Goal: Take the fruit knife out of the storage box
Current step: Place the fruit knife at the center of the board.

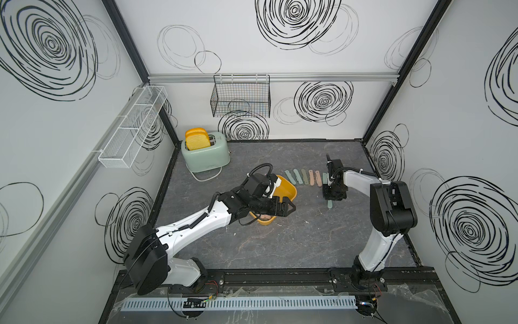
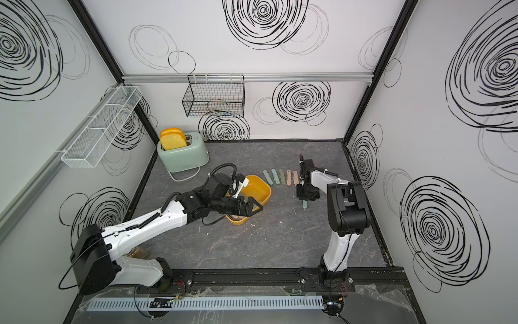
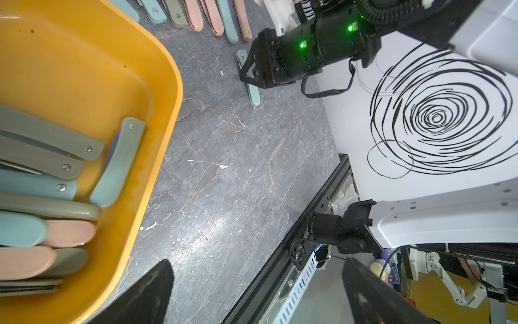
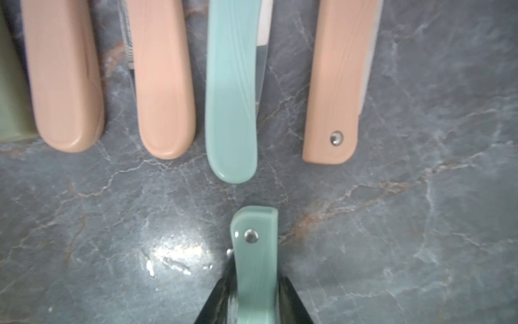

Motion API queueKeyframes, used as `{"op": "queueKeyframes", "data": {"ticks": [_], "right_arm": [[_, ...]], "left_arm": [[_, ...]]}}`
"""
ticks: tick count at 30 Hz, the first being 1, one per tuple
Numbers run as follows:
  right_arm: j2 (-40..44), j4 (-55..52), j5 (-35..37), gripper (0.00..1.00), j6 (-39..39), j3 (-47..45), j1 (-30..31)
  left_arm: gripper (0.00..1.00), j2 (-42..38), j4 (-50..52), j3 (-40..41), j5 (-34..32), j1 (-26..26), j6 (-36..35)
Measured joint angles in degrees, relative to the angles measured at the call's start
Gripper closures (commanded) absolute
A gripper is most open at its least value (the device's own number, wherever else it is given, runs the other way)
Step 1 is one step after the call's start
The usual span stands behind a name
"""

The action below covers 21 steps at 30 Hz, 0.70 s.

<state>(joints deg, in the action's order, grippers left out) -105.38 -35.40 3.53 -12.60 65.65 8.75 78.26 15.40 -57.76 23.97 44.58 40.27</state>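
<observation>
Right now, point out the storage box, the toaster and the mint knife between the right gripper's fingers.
storage box (image 1: 286,190): a top view, bare inside.
toaster (image 1: 206,160): a top view, side wall.
mint knife (image 4: 256,266): right wrist view, handle.

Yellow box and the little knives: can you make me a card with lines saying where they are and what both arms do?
storage box: yellow, on the dark table
inside it: many folded knives, green, blue, pink
knife row: more of them, side by side next to the box
left fingers: wide open by the box's rim, holding nothing
right fingers: on both sides of a mint knife near the row; grip unclear
toaster: pale green, back corner
</observation>
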Motion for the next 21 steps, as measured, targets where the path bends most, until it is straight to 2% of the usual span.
{"op": "queueKeyframes", "data": {"ticks": [6,12,18,21], "right_arm": [[0.0,-0.4,0.3,0.63,0.0,0.4,0.0],[1.4,-3.1,1.5,0.59,-0.5,3.6,1.5],[3.5,-5.4,1.5,0.5,-1.4,10.7,8.0],[3.4,-5.7,1.0,0.47,-1.6,14.7,12.5]], "left_arm": [[0.02,-0.1,0.9,0.0,0.2,-1.5,-0.5],[0.02,-4.3,1.8,1.8,0.8,-8.2,-1.1],[0.02,-12.1,4.4,5.2,1.5,-16.2,-2.0],[0.02,-15.4,5.8,7.0,1.6,-17.5,-2.2]]}}
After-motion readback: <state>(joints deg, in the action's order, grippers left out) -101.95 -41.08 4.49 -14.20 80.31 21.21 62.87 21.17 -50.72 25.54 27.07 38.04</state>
